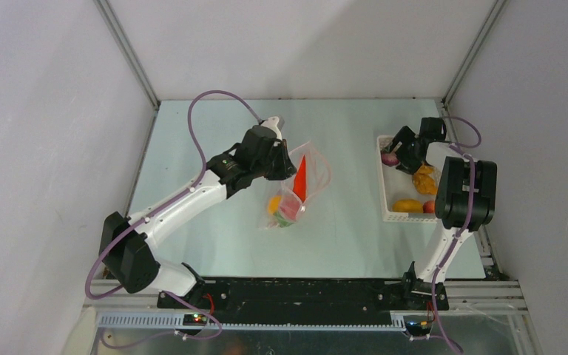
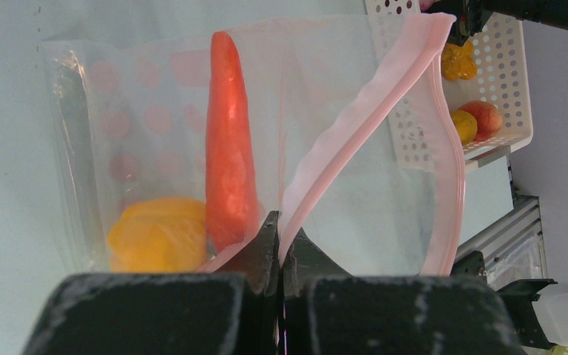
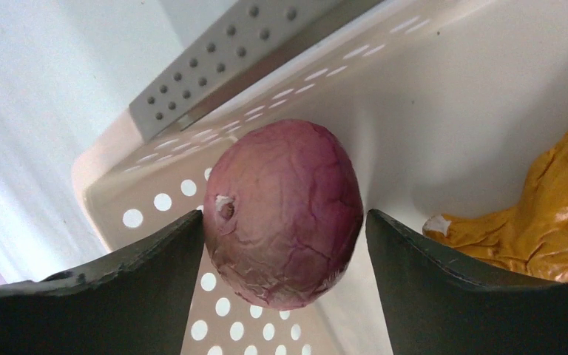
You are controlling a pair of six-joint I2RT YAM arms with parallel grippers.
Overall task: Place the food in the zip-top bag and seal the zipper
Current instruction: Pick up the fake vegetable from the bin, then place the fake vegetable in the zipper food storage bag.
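**Operator:** Where is the zip-top bag (image 1: 319, 171)?

**Arm:** It lies about mid-way across the pale, matte table (image 1: 214, 148). Plain white walls (image 1: 44, 111) stand behind the bag and to either side of it. My left gripper (image 2: 281, 244) is clamped shut on the zipper (image 2: 355, 126), the soft pink strip along the rim. That edge is lifted and the mouth gapes.

**Operator:** What is in the bag?

**Arm:** A long, tapered red-orange food (image 2: 229, 148) stands on end against the clear, pink-dotted film. A rounded yellow-orange food (image 2: 159, 233) touches its base, and a green food (image 1: 287, 217) sits at the bag's near corner.

**Operator:** And away from the bag?

**Arm:** Well to the right of the bag is a white perforated plastic basket (image 1: 382, 185). My right gripper (image 3: 285, 222) is down in the basket's far end, its jaws spread wide on either side of a round, wrinkled purple food (image 3: 281, 192). The fingers are right at its sides, but I cannot tell whether they are pressing it. A lumpy ochre food (image 3: 555, 222) lies just beside it. A smooth yellow food (image 1: 407, 205) and a red food (image 1: 429, 206) lie at the basket's near end.
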